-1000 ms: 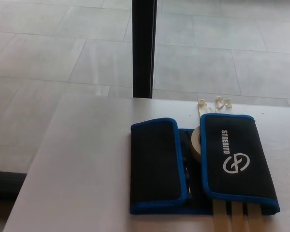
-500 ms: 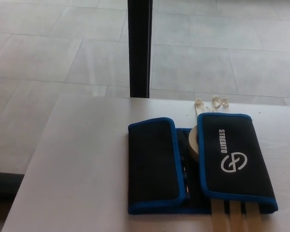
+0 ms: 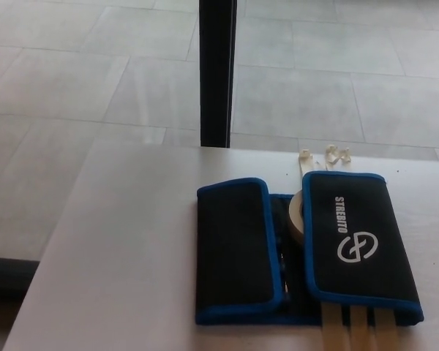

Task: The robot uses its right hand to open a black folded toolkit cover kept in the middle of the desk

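While I look down from the head camera, I see neither robot hand, left or right, so I cannot tell how their fingers stand. On the pale counter (image 3: pixel 124 248) lies the black toolkit cover (image 3: pixel 304 248), edged in blue, sitting toward the right and near side. Its left flap (image 3: pixel 234 248) and its right flap (image 3: pixel 355 241) are both folded inward, with a narrow gap between them. On the right flap I read white STREBITO lettering and a round logo. A roll of pale tape (image 3: pixel 295 217) peeks out between the flaps. Beige strips (image 3: pixel 351 329) stick out from under the near edge, and small white hooks (image 3: pixel 325 155) lie just beyond the far edge. Behind the counter a black post (image 3: pixel 218 73) stands on the tiled floor (image 3: pixel 73 73)
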Available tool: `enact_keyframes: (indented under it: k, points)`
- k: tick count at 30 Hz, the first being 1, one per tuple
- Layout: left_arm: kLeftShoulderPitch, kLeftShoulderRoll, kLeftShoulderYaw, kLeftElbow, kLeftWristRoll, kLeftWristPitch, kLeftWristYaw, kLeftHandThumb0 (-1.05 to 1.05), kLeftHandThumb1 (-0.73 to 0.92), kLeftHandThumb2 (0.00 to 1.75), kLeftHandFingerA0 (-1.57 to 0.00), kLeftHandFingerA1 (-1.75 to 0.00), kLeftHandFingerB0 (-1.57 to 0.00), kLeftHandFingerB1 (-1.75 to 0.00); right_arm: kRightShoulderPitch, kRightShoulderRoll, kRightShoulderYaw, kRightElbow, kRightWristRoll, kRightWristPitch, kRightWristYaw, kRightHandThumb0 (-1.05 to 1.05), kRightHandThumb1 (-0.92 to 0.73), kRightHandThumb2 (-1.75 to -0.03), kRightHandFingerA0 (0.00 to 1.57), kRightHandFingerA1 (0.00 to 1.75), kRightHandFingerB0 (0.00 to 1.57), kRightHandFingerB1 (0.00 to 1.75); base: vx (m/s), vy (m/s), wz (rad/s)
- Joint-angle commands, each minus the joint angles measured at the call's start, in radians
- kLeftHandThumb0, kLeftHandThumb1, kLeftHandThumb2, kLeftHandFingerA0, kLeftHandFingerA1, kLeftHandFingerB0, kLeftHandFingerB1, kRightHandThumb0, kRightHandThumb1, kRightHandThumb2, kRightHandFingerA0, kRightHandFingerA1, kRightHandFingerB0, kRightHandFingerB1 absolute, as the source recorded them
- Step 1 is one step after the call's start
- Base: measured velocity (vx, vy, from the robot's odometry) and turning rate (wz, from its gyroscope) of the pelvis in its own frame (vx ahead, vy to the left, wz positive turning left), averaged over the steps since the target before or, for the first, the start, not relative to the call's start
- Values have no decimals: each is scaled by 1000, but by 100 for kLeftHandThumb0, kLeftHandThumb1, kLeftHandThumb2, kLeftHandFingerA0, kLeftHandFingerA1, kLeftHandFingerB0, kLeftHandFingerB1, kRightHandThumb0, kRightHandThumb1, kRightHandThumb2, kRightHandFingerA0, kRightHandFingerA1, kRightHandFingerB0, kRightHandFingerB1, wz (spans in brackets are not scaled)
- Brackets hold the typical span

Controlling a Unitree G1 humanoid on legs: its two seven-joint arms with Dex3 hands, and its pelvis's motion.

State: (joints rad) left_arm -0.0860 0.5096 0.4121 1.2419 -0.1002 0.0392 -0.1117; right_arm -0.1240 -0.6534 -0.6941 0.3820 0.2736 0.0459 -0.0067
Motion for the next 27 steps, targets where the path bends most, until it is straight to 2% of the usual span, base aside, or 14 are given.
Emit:
enact_keyframes:
  k: [1,3,4,6,7,8,13,14,15,18,19,22,23,27]
  points:
    - [21,11,-13,15,-2,-19,-13,-105,46,107,-49,-122,-43,-125,128,155,489,-576,-223,-111,102,-68,-58,-59,5,38,19,27,0,0,0]
    - [15,12,-6,16,-11,-8,-14,-105,45,110,-46,-124,-40,-128,118,164,530,-552,-273,-141,93,-69,-60,-58,1,41,18,28,0,0,0]
    - [15,11,-2,15,-14,-8,-11,-105,46,108,-48,-124,-44,-128,100,166,553,-523,-289,-169,102,-73,-47,-85,2,38,13,41,0,0,0]
    - [16,10,-2,19,-14,-13,-13,-105,45,109,-47,-123,-39,-126,87,181,599,-522,-297,-159,106,-71,-48,-85,2,46,10,43,0,0,0]
    - [15,9,-1,19,-15,-10,-9,-105,45,106,-48,-124,-41,-125,93,178,632,-530,-335,-162,98,-71,-63,-59,3,49,18,32,0,0,0]
    - [17,7,2,21,-17,-12,-8,-105,45,107,-46,-123,-39,-124,98,178,672,-529,-376,-178,95,-77,-50,-86,3,48,13,43,0,0,0]
    - [20,15,-1,16,-14,-15,-11,-105,47,105,-49,-125,-41,-126,107,193,860,-499,-477,-190,110,-71,-46,-81,2,43,16,42,0,0,1]
    - [19,16,-2,15,-13,-14,-12,-105,47,107,-48,-124,-40,-125,104,186,883,-500,-482,-175,124,-61,-60,-59,3,38,20,28,0,0,0]
    - [18,17,-2,14,-14,-13,-14,-105,46,107,-48,-126,-40,-127,99,182,911,-490,-494,-174,132,-62,-43,-80,2,41,17,44,0,0,0]
    - [17,17,-2,13,-14,-16,-16,-105,46,108,-49,-127,-40,-128,86,170,967,-470,-523,-179,128,-59,-58,-59,5,40,24,30,0,0,0]
    - [16,17,4,15,-19,-13,-15,-105,44,106,-51,-128,-44,-131,76,177,999,-449,-542,-185,127,-62,-44,-80,2,48,18,43,0,0,0]
    - [14,18,2,15,-18,-8,-14,-105,44,109,-53,-126,-49,-131,60,168,1058,-427,-565,-194,127,-60,-43,-79,3,49,18,44,0,0,0]
    - [15,19,-1,13,-15,-7,-14,-105,44,110,-52,-127,-43,-132,57,171,1073,-419,-564,-196,125,-55,-57,-59,6,47,26,33,0,0,0]
    - [12,17,0,16,-15,-6,-5,-105,43,110,-48,-124,-40,-125,42,131,1137,-426,-684,-183,81,-66,-48,-83,10,51,24,45,0,0,0]
